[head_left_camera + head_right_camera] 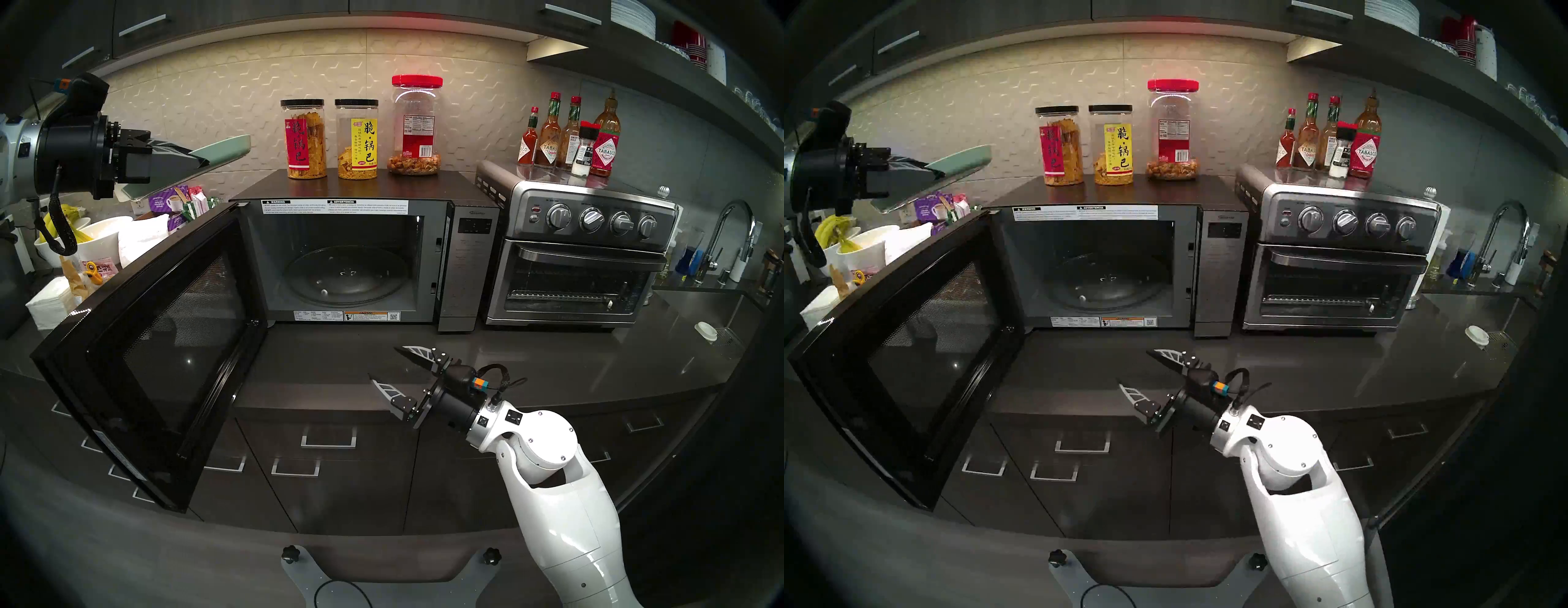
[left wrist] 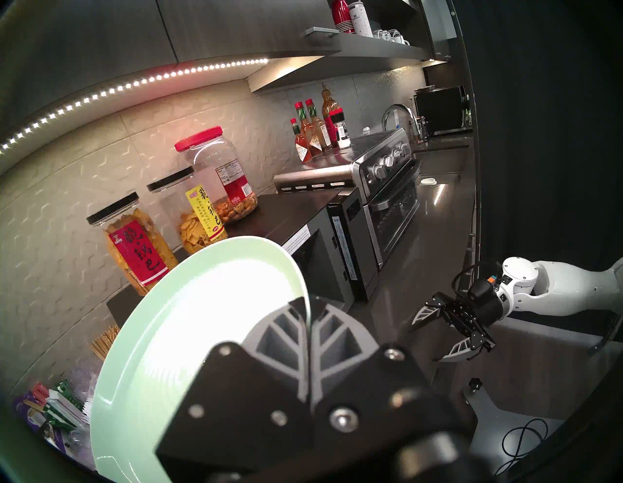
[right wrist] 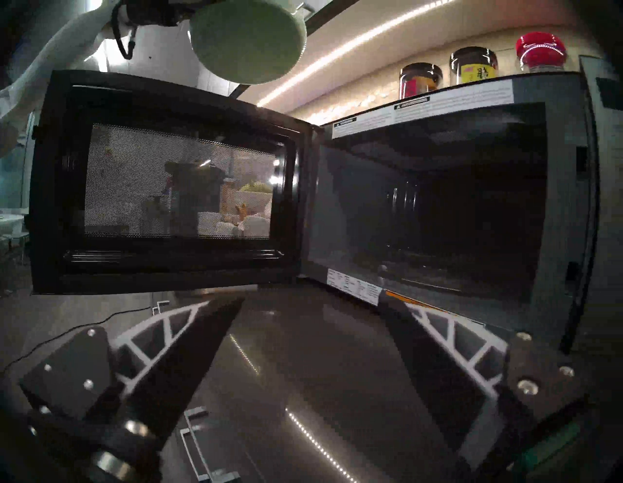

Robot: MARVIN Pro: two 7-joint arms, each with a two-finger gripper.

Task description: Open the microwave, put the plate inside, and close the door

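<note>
The black microwave (image 1: 369,187) (image 1: 1123,189) (image 3: 556,236) stands on the counter with its door (image 1: 144,352) (image 1: 903,356) (image 3: 161,182) swung wide open to the left. Its cavity holds only the glass turntable (image 1: 345,276). My left gripper (image 1: 199,161) (image 1: 939,172) (image 2: 308,303) is shut on the rim of the mint-green plate (image 1: 225,148) (image 1: 966,159) (image 2: 188,323) (image 3: 247,38), held tilted in the air up left of the microwave, above the door. My right gripper (image 1: 382,363) (image 1: 1134,367) (image 3: 310,303) hovers open and empty over the counter in front of the microwave.
Three snack jars (image 1: 356,138) stand on the microwave's top. A steel toaster oven (image 1: 577,254) with sauce bottles (image 1: 568,136) on it sits to the right, then a faucet (image 1: 734,237) and sink. Bowls, napkins and packets (image 1: 97,246) crowd the counter behind the open door.
</note>
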